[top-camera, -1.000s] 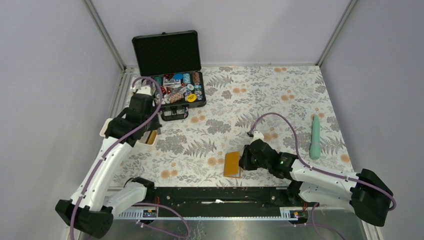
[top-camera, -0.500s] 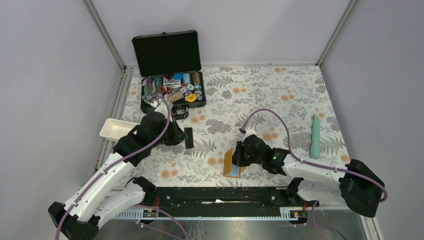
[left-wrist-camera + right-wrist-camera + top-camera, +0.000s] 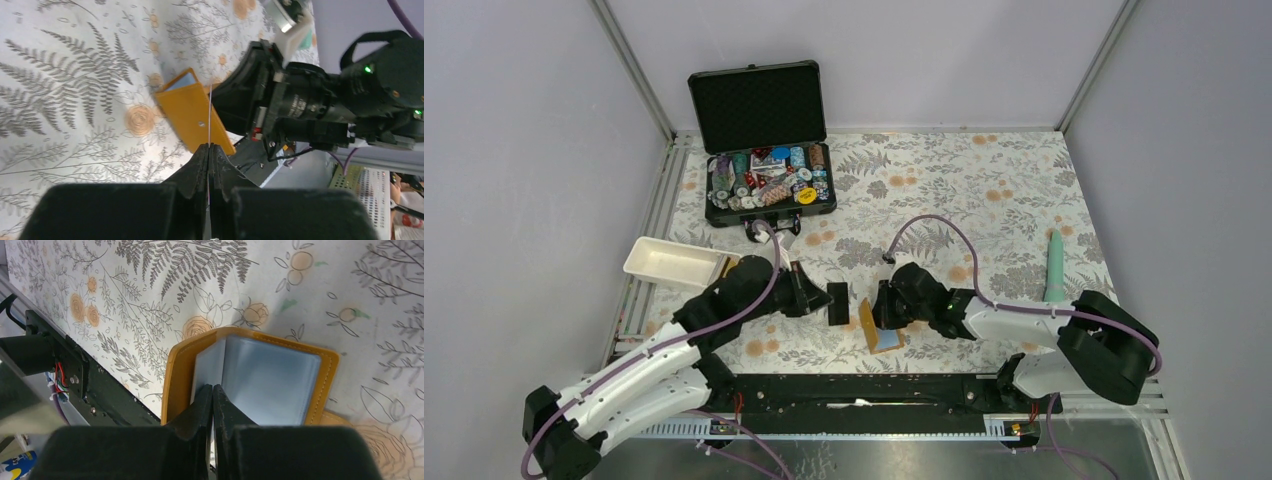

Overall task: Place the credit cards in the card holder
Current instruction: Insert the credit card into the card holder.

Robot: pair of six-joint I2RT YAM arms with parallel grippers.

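The card holder (image 3: 869, 333) is an orange folding wallet, propped open on the floral cloth near the front edge. My right gripper (image 3: 883, 317) is shut on one of its pale blue plastic sleeves (image 3: 270, 385), fingertips (image 3: 206, 391) inside the orange cover (image 3: 172, 375). My left gripper (image 3: 826, 299) is shut on a black credit card (image 3: 838, 303), held upright just left of the wallet. In the left wrist view that card (image 3: 209, 112) shows edge-on as a thin pale line between the closed jaws of the left gripper (image 3: 210, 146), in front of the card holder (image 3: 190, 117). A gold card is visible at the right end of the white tray.
An open black case (image 3: 769, 185) full of poker chips stands at the back left. A white tray (image 3: 669, 262) lies at the left edge. A teal handle-shaped object (image 3: 1054, 272) lies at the right. The black base rail (image 3: 854, 388) runs along the near edge.
My left arm has swung right from the white tray, carrying the black card up to the wallet. My right gripper has shifted left and tipped the wallet up and open.
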